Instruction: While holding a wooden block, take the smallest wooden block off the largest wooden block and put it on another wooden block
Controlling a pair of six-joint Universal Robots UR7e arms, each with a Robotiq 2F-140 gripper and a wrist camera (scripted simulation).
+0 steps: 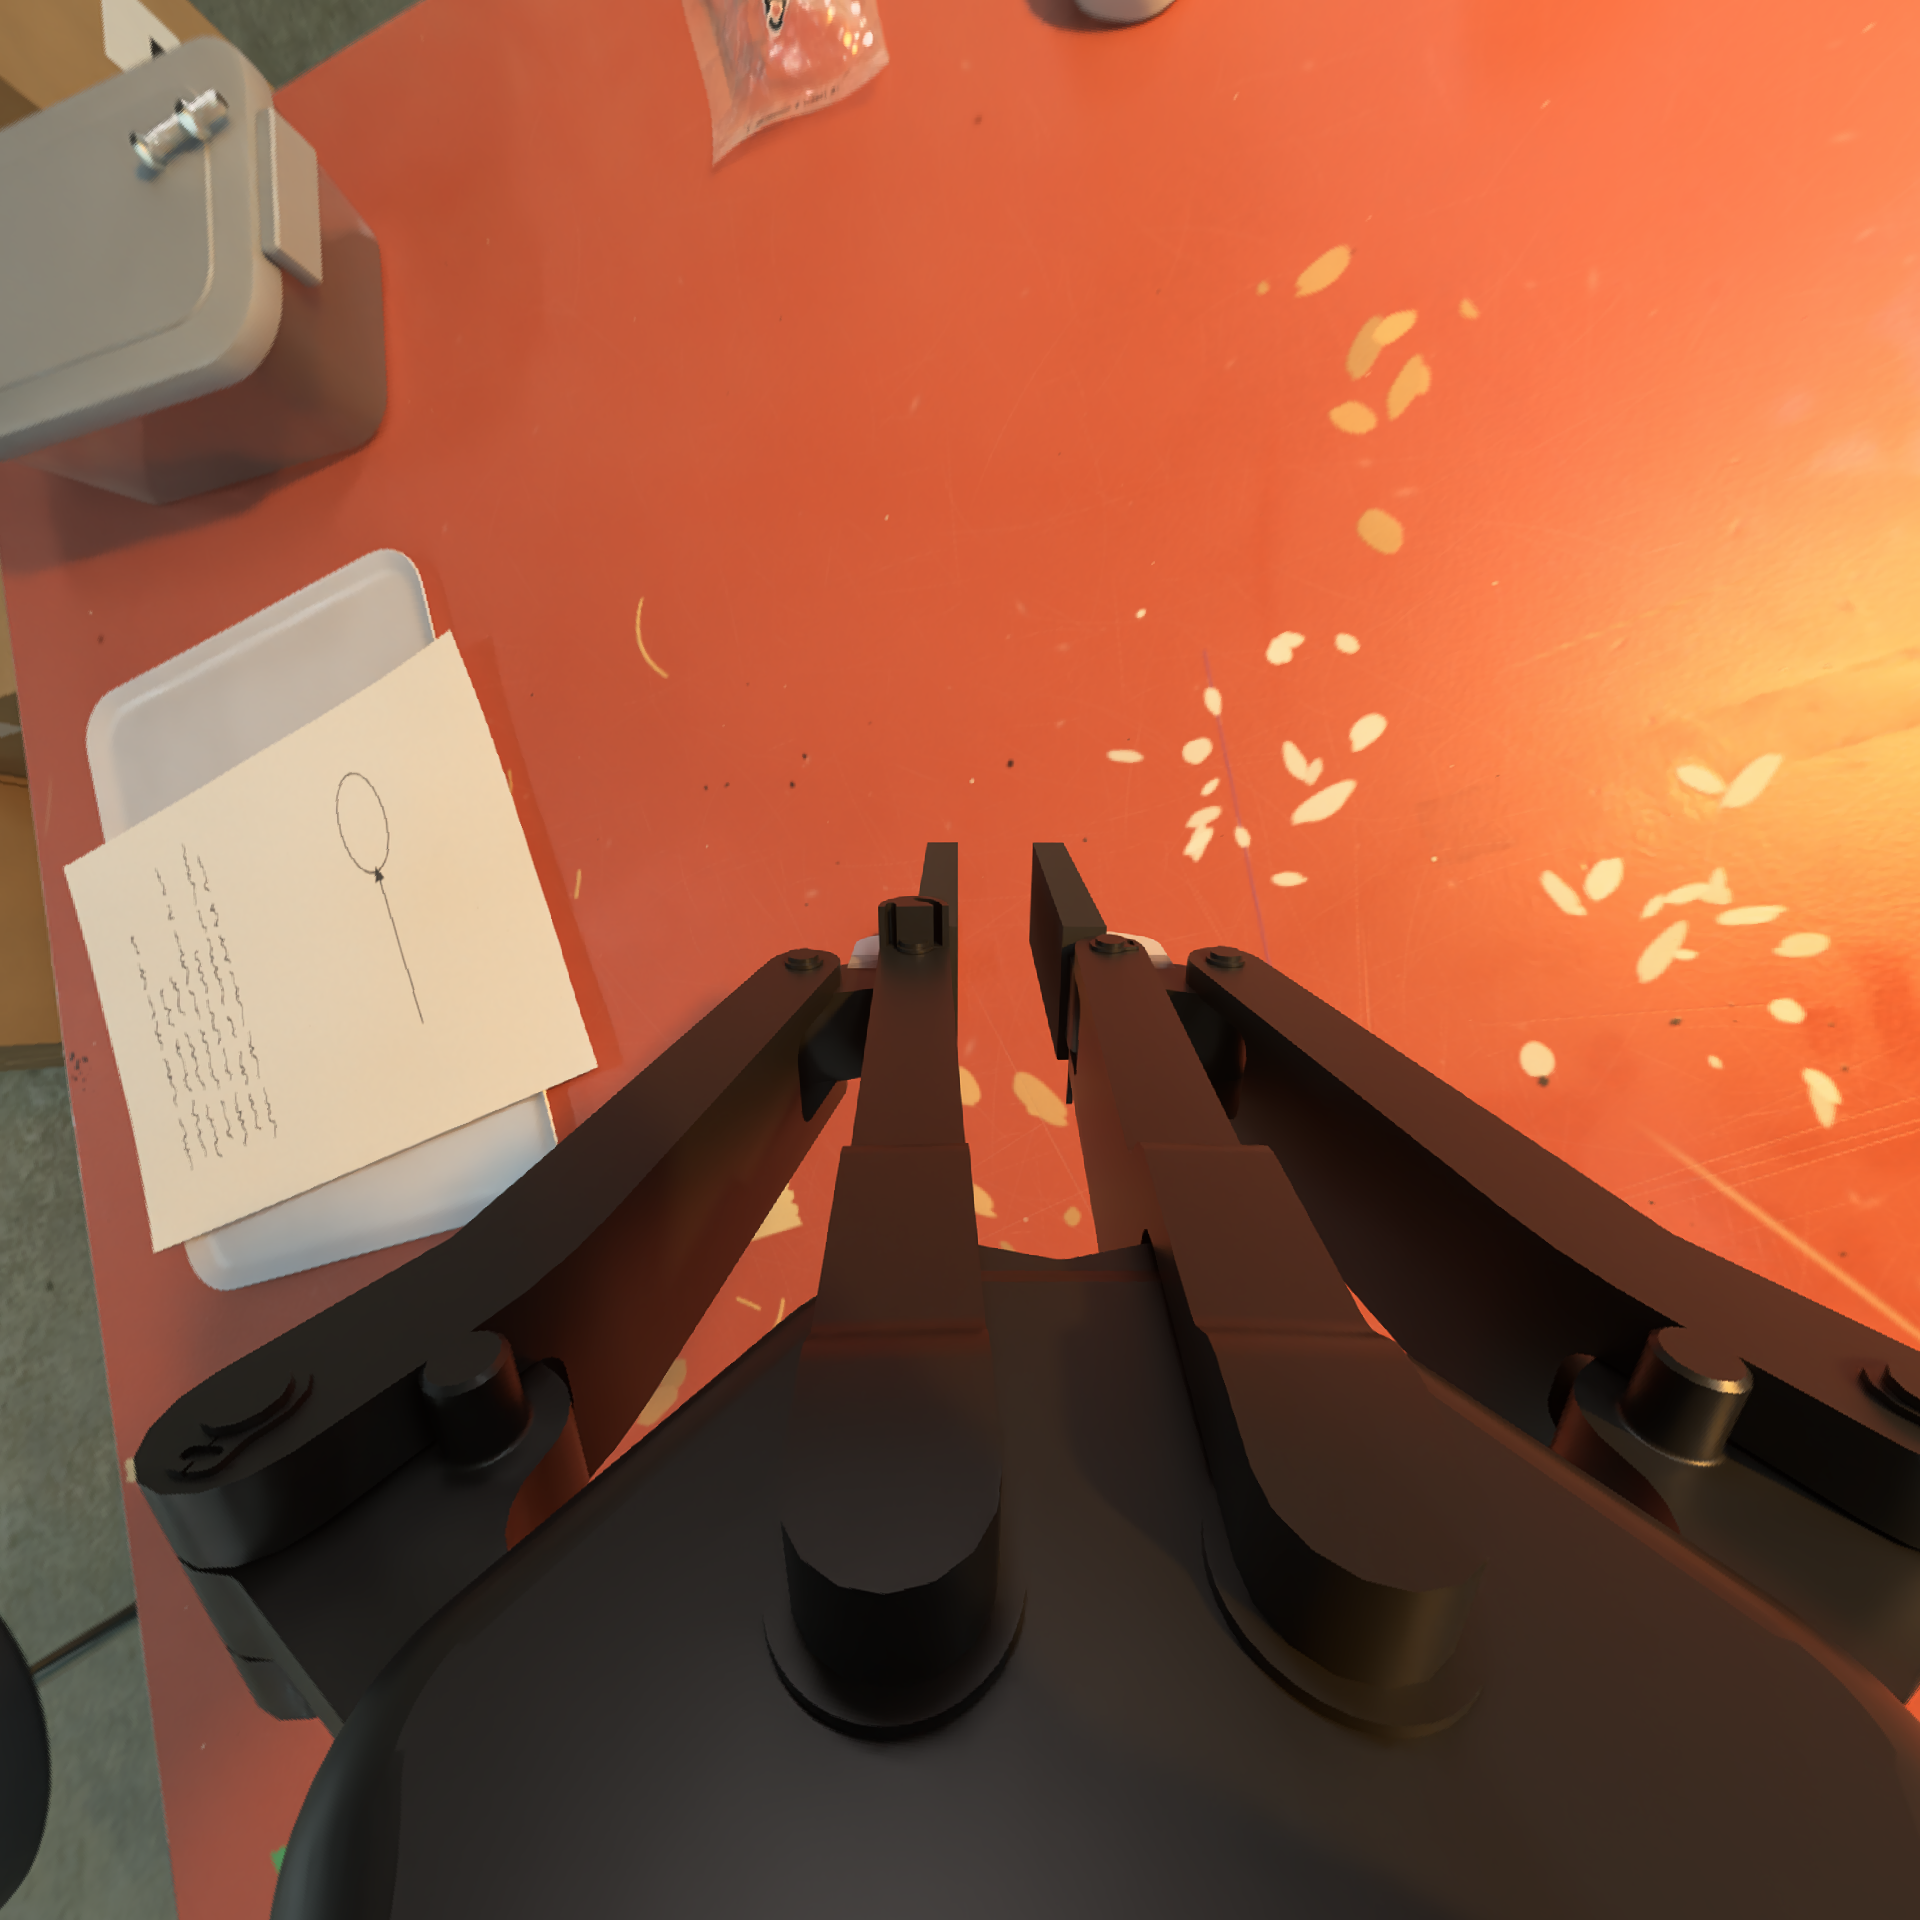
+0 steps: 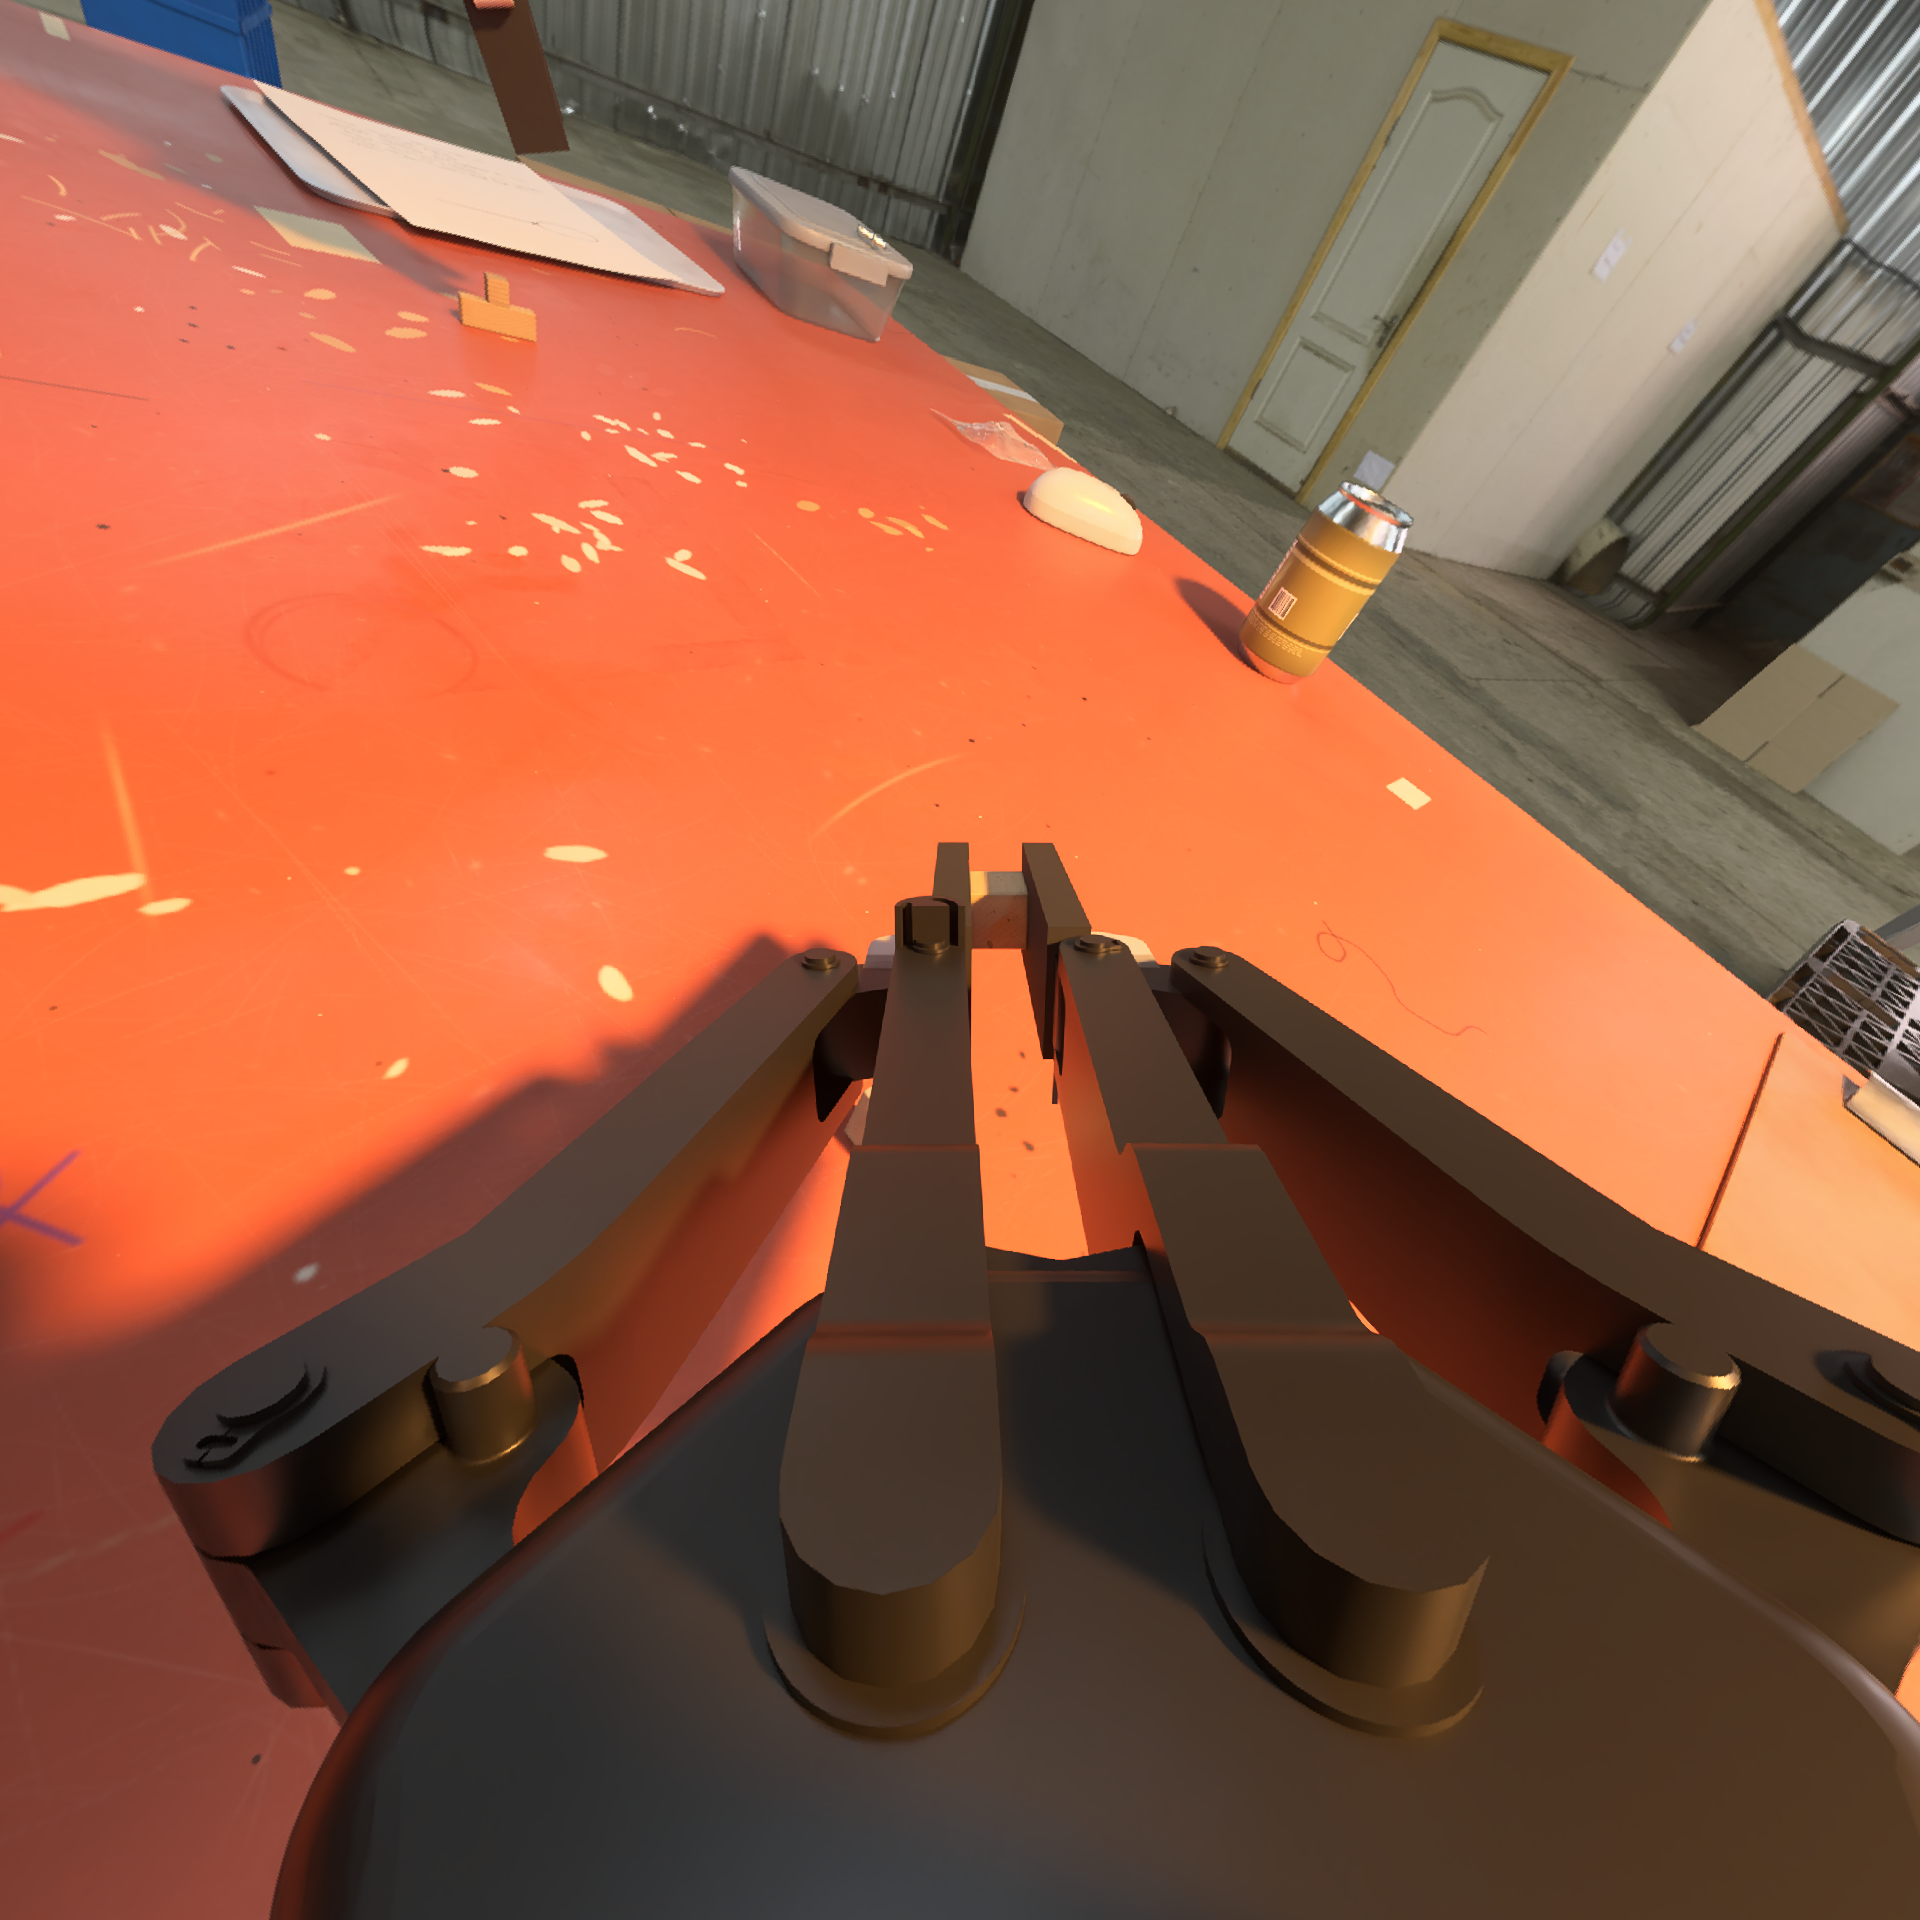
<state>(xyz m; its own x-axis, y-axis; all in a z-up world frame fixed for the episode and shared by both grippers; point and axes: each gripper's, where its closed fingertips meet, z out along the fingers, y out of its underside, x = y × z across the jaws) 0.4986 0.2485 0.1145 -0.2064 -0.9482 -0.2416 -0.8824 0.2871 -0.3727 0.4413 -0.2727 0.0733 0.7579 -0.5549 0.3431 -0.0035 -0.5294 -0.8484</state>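
My right gripper (image 2: 995, 883) is shut on a small pale wooden block (image 2: 1000, 914) and holds it low over the red table (image 2: 727, 675). In the right wrist view, far off at the upper left, a small wooden block (image 2: 497, 287) sits on a wider wooden block (image 2: 499, 320). A flat pale slab (image 2: 312, 234) lies to their left. The other gripper (image 2: 520, 83) hangs just above that stack. In the left wrist view my left gripper (image 1: 992, 862) looks down at the table. Its fingers (image 1: 940, 883) stand a narrow gap apart with nothing between them. No block shows there.
A white tray (image 1: 260, 665) with a sheet of paper (image 1: 312, 935) and a grey lidded box (image 1: 135, 260) stand along the table's left edge. A clear plastic bag (image 1: 790, 73) lies farther off. An orange can (image 2: 1325, 582) and a white lump (image 2: 1081, 509) stand near the far edge.
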